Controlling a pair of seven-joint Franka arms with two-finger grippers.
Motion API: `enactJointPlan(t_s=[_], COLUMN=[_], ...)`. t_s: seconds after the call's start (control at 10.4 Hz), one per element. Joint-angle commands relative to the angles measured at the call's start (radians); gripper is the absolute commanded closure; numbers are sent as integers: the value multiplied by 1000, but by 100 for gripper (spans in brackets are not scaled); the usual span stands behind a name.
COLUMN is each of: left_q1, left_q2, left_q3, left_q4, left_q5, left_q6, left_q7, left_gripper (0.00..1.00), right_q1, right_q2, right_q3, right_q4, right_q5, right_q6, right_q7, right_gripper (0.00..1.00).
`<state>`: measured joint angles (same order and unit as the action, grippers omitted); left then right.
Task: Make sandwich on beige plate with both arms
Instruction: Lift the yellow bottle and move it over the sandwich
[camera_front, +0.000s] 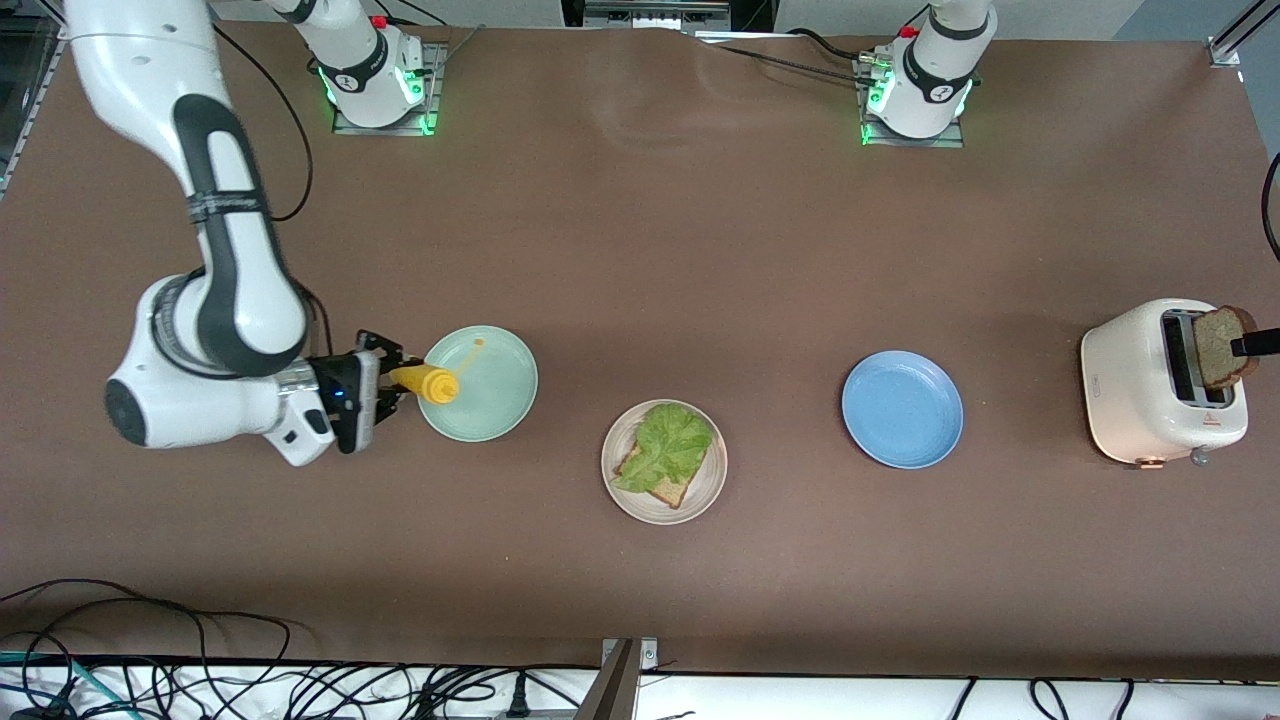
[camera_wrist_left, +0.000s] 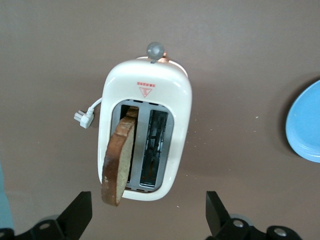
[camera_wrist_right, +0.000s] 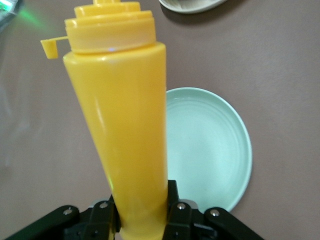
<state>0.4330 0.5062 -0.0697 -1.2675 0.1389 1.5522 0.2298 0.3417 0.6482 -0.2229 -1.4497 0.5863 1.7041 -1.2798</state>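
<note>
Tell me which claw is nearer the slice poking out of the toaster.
Left. The left claw hangs open right over the toaster and its bread slice. The right claw is at the right arm's end, shut on the yellow bottle beside the pale green plate.

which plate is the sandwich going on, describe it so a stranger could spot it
Three round plates sit in a row across the brown table. The beige plate is the middle one, nearest the front camera, between the pale green plate and the blue plate. It alone carries food: a bread slice under a lettuce leaf.
</note>
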Motion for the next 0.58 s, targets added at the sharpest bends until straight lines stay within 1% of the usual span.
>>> enactJointPlan(t_s=[0.0,0.19,0.39,0.48], left_q1=[32,49,64,66], left_q2=[32,61,87,100], left_q3=[-5,-4,-4,-2], left_q4=[-4,-4,-7,-10], left_q5=[-4,-1,-1,-1], left_q6=[8,8,6,5], left_q7=[25,25,25,25], left_gripper=[0,0,1,5], right_q1=[252,431,589,649], right_q2=[11,77,149,195], right_q3=[-201,-332,-438,-491], right_q4=[18,95,155,187], right_q5=[-39,-72,-141,-151], right_q6=[12,3,-4,-9], right_q7=[182,304,394,404], right_gripper=[100,100,100,100])
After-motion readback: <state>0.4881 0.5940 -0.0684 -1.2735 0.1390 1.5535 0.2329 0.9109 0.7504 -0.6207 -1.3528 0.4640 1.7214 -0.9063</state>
